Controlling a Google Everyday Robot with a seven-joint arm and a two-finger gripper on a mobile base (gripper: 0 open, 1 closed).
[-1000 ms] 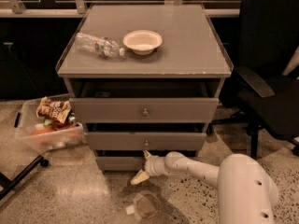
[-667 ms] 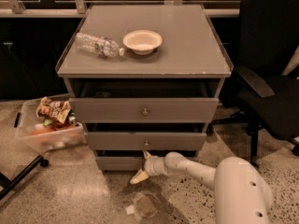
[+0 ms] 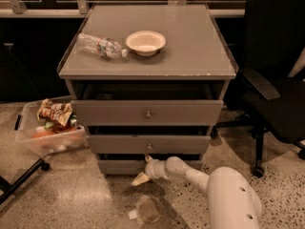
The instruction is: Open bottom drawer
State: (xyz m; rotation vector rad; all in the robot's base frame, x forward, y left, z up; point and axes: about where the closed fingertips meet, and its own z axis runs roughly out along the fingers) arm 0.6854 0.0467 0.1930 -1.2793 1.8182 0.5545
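The grey cabinet (image 3: 147,56) has three drawers. The bottom drawer (image 3: 119,166) is the lowest and narrowest grey front, just above the floor. Its knob is hidden behind my gripper (image 3: 146,169), which sits at the middle of that front, one pale finger (image 3: 140,179) pointing down and left. My white arm (image 3: 209,182) reaches in from the lower right. The middle drawer (image 3: 148,143) and top drawer (image 3: 147,112) stand slightly out, each with a small round knob.
A plastic bottle (image 3: 100,46) and a white bowl (image 3: 146,42) lie on the cabinet top. A clear bin of snacks (image 3: 47,130) stands on the floor at the left. A black office chair (image 3: 274,80) is at the right. A clear lid (image 3: 148,210) lies on the floor in front.
The gripper stays at the bottom drawer's front. The arm's near segment has shifted slightly. The drawer has not visibly moved.
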